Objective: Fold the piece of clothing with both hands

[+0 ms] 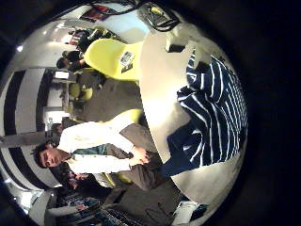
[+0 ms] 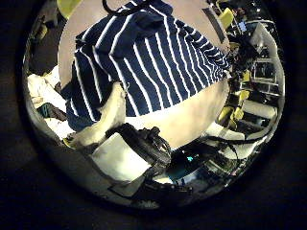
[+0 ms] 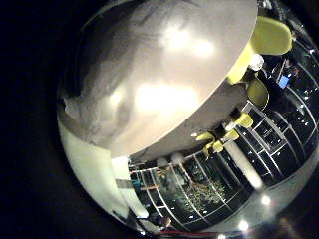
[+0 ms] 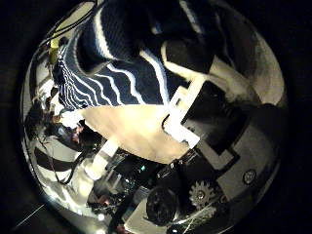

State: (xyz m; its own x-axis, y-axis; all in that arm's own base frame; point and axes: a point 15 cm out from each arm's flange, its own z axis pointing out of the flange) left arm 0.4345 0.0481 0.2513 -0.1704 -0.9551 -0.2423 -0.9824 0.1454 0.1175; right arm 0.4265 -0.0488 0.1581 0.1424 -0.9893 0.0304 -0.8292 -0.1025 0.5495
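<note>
A striped garment [image 2: 144,62] lies spread on the round table [image 2: 177,120] in the left thumb side palm view. One straight finger of my left hand [image 2: 104,120] reaches over the garment's near edge. In the left little finger side palm view the garment [image 1: 212,108] lies at the table's edge, well away from the palm. In the right thumb side palm view the garment [image 4: 127,58] is very close and bunched, and my right hand [image 4: 190,68] has a finger curled into the cloth.
Chairs [image 1: 118,56] stand beside the table [image 1: 165,85] in the left little finger side palm view. More chairs [image 3: 269,35] show past the table's edge in the right little finger side palm view. Room furniture lies beyond.
</note>
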